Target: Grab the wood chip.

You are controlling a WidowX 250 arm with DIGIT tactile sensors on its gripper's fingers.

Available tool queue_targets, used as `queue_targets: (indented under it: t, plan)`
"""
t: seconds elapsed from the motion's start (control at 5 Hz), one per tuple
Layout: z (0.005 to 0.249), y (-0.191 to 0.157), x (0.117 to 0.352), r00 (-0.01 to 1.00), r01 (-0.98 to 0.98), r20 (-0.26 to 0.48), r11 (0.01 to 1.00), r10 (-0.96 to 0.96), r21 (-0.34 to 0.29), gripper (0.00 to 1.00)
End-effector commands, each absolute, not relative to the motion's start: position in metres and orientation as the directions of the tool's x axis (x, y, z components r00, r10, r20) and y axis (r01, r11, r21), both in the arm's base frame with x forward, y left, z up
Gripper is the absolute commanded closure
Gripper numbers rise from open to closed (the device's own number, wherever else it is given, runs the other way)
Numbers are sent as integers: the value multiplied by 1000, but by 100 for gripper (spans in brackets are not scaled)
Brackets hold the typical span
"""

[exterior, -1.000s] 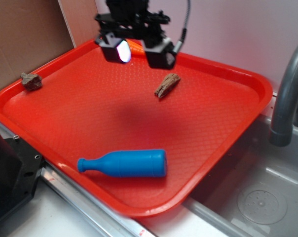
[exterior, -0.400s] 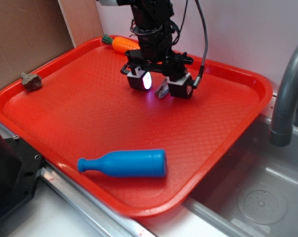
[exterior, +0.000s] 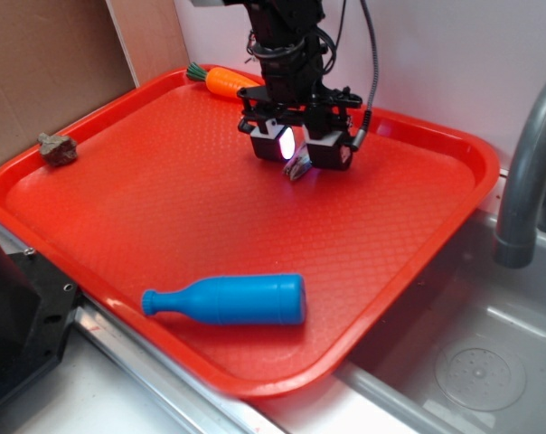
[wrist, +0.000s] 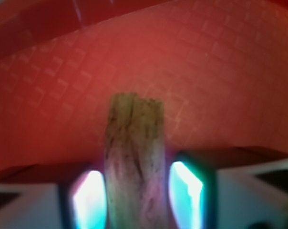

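Here the gripper (exterior: 295, 149) is low over the far part of the red tray (exterior: 164, 199); both views show its fingers (wrist: 89, 198) flanking the wood chip (wrist: 134, 157), whether touching is unclear

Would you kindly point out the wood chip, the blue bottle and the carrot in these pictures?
wood chip (wrist: 134, 157): wrist view, middle of its grainy body between the lit pads.
blue bottle (exterior: 241, 299): exterior view, middle of its wide body.
carrot (exterior: 228, 81): exterior view, its orange body at the tray's far rim.
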State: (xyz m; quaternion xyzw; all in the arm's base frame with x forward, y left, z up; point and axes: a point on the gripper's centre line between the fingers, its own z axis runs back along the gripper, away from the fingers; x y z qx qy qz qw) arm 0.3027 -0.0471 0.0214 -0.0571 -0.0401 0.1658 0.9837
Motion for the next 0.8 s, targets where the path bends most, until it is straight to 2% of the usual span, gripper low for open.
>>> queue_targets:
  t: [0.0, 0.4, 0.6]
  plan:
    - [56, -39, 296, 982, -177, 48, 980, 182, -91, 100]
    - [155, 14, 225, 996, -23, 85, 992, 34, -125, 100]
    - [205, 33, 199, 993, -52, 97, 995, 60, -86, 100]
